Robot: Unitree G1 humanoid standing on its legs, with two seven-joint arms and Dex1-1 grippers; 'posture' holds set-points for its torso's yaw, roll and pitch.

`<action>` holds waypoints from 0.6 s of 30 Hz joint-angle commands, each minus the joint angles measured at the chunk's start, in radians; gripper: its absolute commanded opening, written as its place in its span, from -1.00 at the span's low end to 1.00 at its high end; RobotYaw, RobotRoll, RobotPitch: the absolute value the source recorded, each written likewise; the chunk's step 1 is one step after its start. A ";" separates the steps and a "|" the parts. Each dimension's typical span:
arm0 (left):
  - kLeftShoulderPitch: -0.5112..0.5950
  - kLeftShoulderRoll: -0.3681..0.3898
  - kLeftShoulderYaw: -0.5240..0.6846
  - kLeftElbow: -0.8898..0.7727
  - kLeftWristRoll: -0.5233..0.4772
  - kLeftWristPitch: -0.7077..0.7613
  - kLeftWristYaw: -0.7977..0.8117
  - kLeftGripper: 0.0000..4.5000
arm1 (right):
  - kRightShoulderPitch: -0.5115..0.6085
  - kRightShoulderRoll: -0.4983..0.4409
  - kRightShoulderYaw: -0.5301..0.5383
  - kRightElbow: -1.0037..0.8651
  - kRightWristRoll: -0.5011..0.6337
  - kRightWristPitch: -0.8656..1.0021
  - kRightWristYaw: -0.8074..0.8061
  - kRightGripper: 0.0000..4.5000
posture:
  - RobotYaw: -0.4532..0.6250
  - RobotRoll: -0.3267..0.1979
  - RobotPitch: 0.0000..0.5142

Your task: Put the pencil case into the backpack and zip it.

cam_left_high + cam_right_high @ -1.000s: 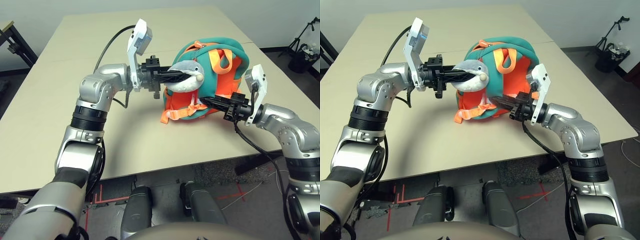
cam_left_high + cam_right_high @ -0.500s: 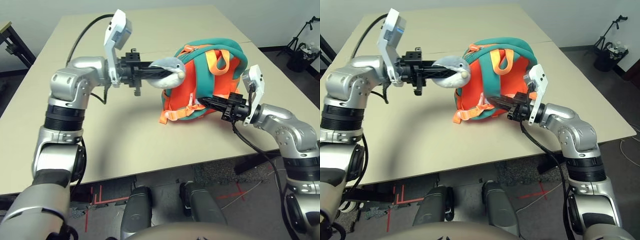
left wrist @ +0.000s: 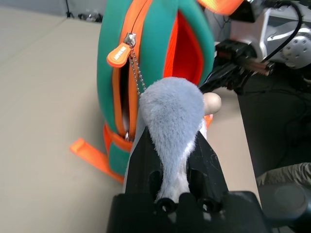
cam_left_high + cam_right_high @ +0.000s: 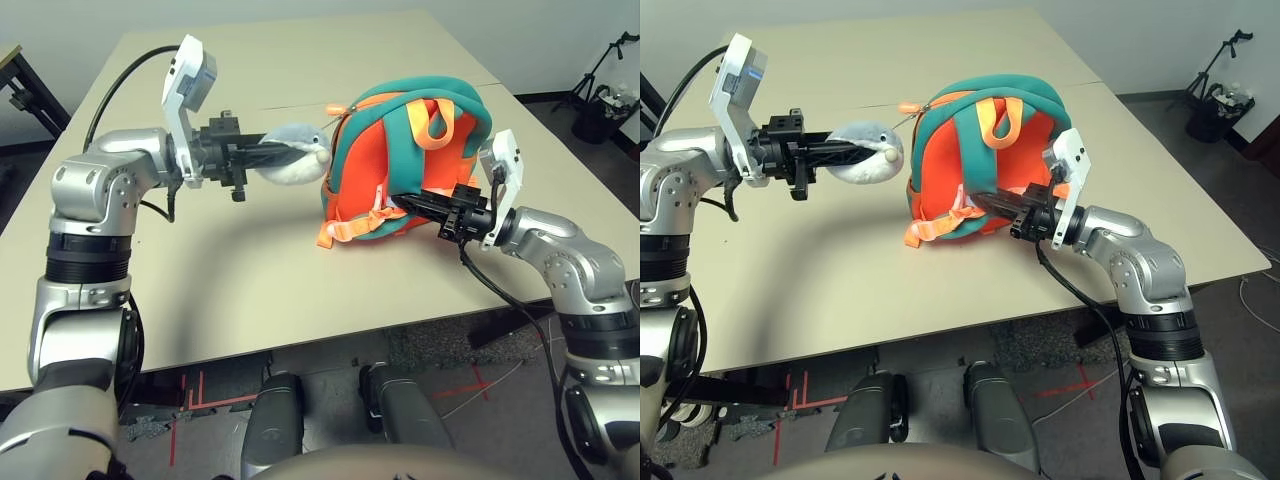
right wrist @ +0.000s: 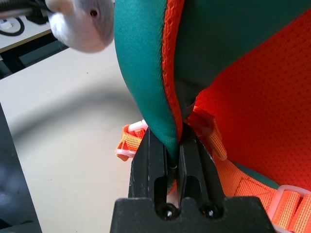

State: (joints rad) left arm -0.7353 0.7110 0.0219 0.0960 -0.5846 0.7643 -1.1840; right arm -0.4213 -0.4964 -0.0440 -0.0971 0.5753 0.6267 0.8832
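- Backpack (image 4: 405,155) stands upright on the table (image 4: 250,270) between the two claws, its orange back panel facing the robot and its teal shell behind; the pencil case cannot be seen.
- Table is a wide beige surface, bare under the left arm.
- Left claw (image 4: 275,152) is held level above the table, pointing across at the backpack's side, and is clamped on the fish charm (image 4: 297,165).
- Right claw (image 4: 405,200) is level too, reaching in from the other side, its two black fingers (image 5: 155,165) pinched together on the teal edge of the backpack low on the back panel.
- Fish charm is grey above and white below, pulled out sideways from the backpack and held clear of the table.
- Orange straps (image 4: 345,228) trail onto the table just below the right claw.
- Zipper pull (image 3: 119,54), orange, sits near the top of the backpack, joined to the fish charm by a thin chain (image 3: 138,75); below it the zipper gapes slightly.
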 commanded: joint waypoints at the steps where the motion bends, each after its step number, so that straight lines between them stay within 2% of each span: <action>1: 0.054 0.008 0.007 0.050 0.010 0.009 0.007 -0.91 | -0.004 0.002 0.023 0.005 -0.005 0.000 0.010 -1.00 | -0.28 0.25 -0.67; 18: 0.194 -0.135 -0.001 0.266 0.033 -0.029 0.055 -0.91 | -0.005 0.004 0.027 0.001 -0.010 0.001 0.013 -1.00 | -0.30 0.25 -0.66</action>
State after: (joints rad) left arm -0.5661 0.5758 0.0279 0.3330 -0.5786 0.7421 -1.1390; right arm -0.4248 -0.4955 -0.0431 -0.0925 0.5686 0.6241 0.8879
